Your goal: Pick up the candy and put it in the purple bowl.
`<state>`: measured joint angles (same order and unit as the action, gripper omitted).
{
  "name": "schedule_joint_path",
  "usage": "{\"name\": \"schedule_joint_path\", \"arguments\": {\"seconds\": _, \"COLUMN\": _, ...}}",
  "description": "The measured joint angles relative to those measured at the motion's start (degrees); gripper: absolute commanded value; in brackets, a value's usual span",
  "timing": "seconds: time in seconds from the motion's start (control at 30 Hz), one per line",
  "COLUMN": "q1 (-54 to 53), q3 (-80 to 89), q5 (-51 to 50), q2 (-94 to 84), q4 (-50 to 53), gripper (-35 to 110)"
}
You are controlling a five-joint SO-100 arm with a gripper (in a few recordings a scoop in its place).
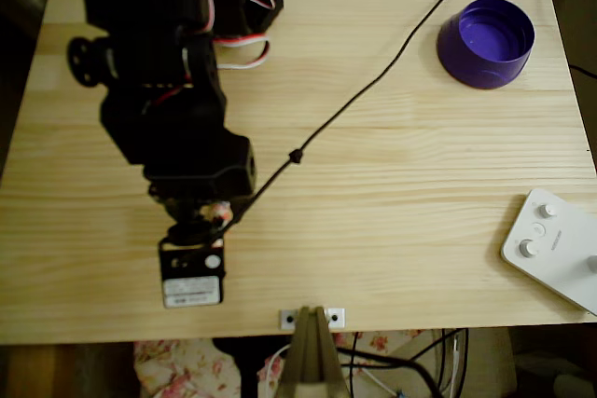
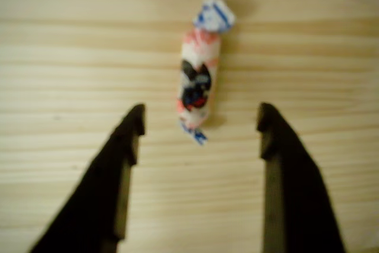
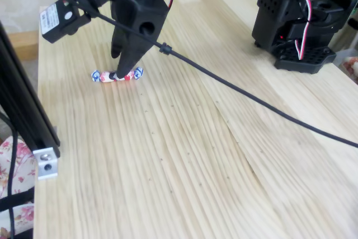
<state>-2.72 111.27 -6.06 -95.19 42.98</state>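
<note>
Hovering low over the pale wooden desk (image 3: 184, 155), the black pincer (image 2: 200, 124) has its two fingers spread apart, nothing between the pads. Candy (image 2: 200, 69) lies flat on the boards just ahead of the fingertips in the wrist view, lengthwise up the picture, its near twisted end reaching roughly level with the tips and between them. Neither finger appears to touch it there.

Fixed view: pincer (image 3: 118, 75) points down at the candy (image 3: 134, 74), finger tip in front of the wrapper's middle; contact cannot be told from this angle. Wrapper shows blue-white twisted ends and a pink middle with a dark patch.

Overhead view: arm (image 1: 177, 118) covers the left part of the desk (image 1: 392, 230), with the candy partly hidden beneath it. Purple bowl (image 1: 486, 42) stands upright near the far right corner, well apart from the arm, lighter purple inside. White button box (image 1: 555, 244) sits at the right edge, near side. Black cable (image 1: 364, 90) runs slantwise across the boards from the arm toward the top edge.
</note>
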Motion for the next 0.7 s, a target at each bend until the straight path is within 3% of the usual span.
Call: {"name": "schedule_joint_path", "arguments": {"seconds": 0.7, "q1": 0.00, "q3": -1.58, "q5": -1.93, "q2": 5.10, "q4": 1.85, "gripper": 28}}
